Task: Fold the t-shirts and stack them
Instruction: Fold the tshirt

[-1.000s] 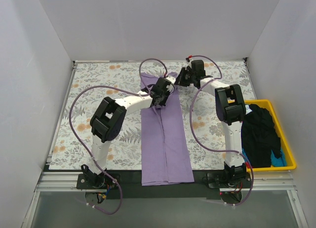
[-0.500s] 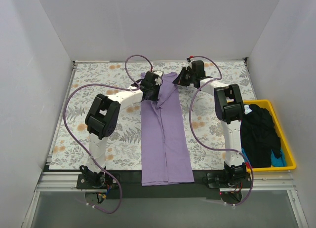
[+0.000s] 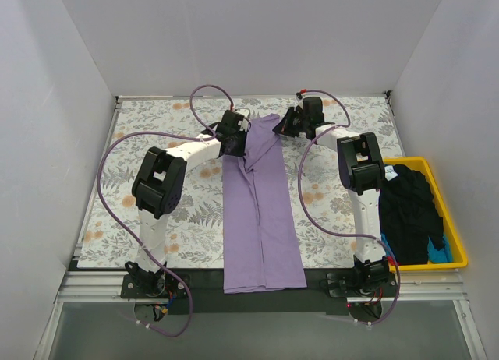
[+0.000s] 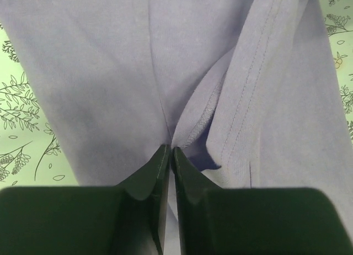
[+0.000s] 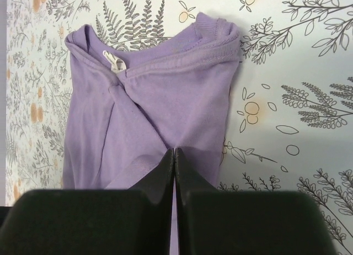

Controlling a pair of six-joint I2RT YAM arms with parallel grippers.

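The lavender t-shirt (image 3: 260, 212) lies as a long folded strip down the middle of the table, its hem hanging over the near edge. My left gripper (image 3: 234, 135) is shut on the shirt's far left part; its jaws pinch a fold of lavender cloth (image 4: 182, 134) in the left wrist view. My right gripper (image 3: 282, 126) is shut on the far right corner, pinching cloth (image 5: 165, 117) near the collar in the right wrist view. A black t-shirt (image 3: 409, 208) and a bright blue one (image 3: 438, 253) lie in the yellow tray.
The yellow tray (image 3: 460, 255) stands at the table's right edge. A floral cloth (image 3: 156, 142) covers the table. White walls close in the back and both sides. Purple cables loop above both arms.
My left gripper has moved left and farther back, pulling a fold of the shirt a little to the left. My right gripper has stayed at the far right corner.
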